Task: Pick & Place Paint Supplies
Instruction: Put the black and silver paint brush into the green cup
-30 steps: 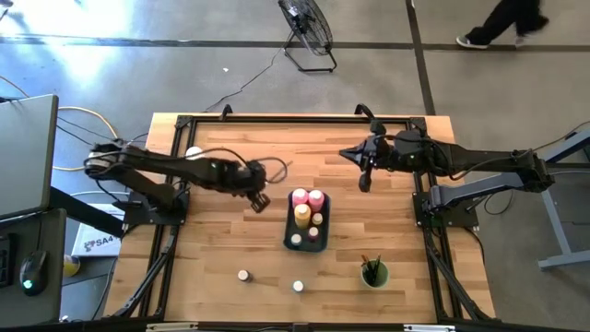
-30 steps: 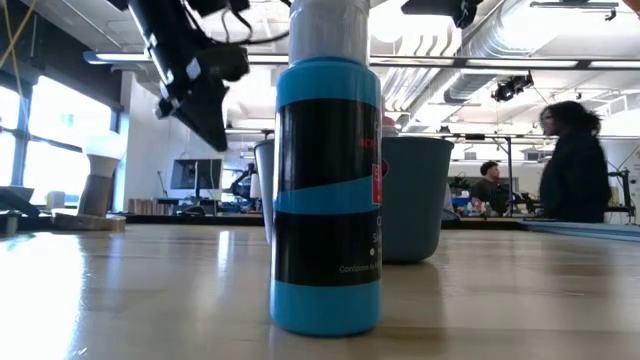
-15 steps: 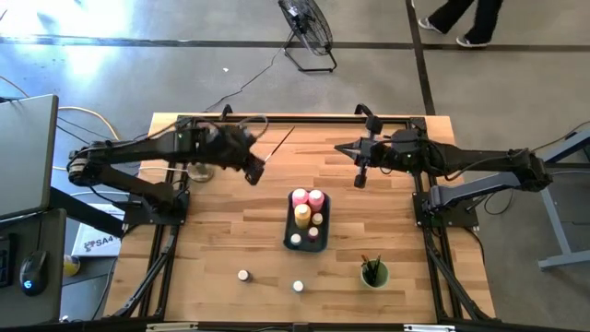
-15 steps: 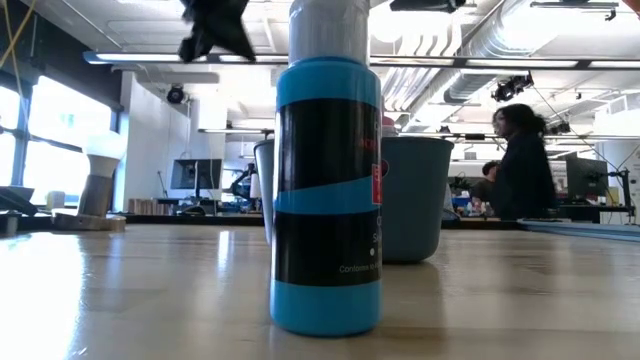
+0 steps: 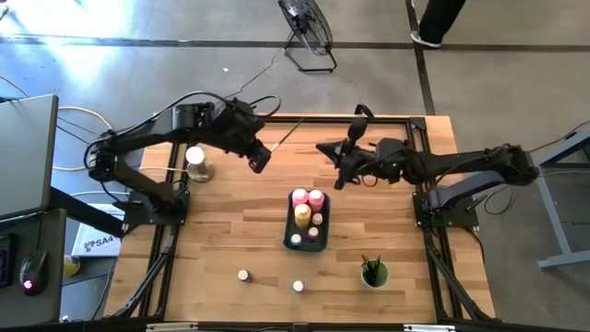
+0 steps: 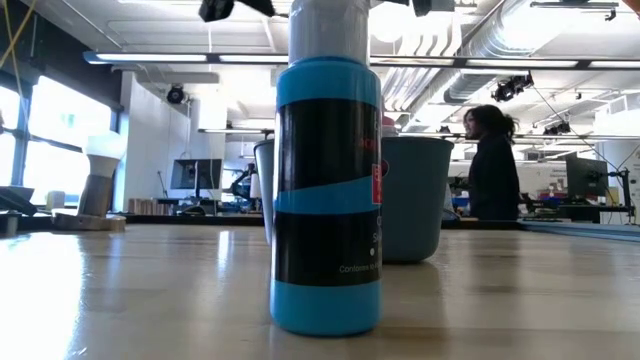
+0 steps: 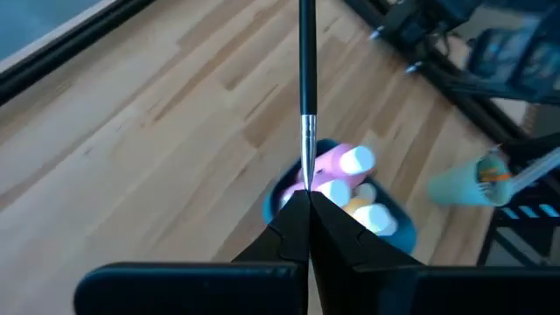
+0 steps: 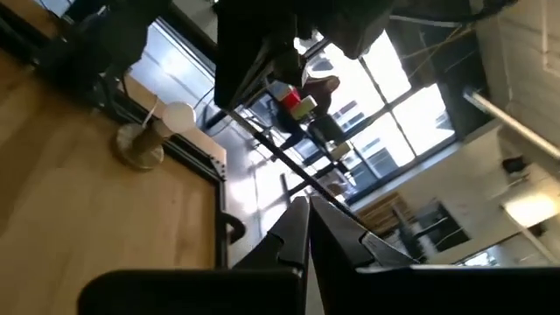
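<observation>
Across the wooden counter (image 5: 230, 240), ringed by a black frame on a grey concrete floor, both dark arms are hanging above the far half. A floor fan (image 5: 307, 28) is standing at twelve o'clock beyond the counter, and a person (image 6: 492, 165) is showing in the room behind. At the centre, the blue-grey tray (image 5: 307, 242) is carrying pink and yellow squeeze bottles (image 5: 308, 199) and small jars. The green cup (image 5: 374, 274), at about five o'clock, is holding brushes. Two tiny jars (image 5: 243, 275) are sitting loose near six o'clock. The left claw (image 5: 259, 159) is clamped together on a thin paintbrush (image 7: 306, 79), its free end pointing away from the tray. The right claw (image 5: 338, 175) is pressed together, holding nothing visible. A blue bottle (image 6: 327, 190) is blocking the middle of the low view, whose top edge is cutting off both arms.
</observation>
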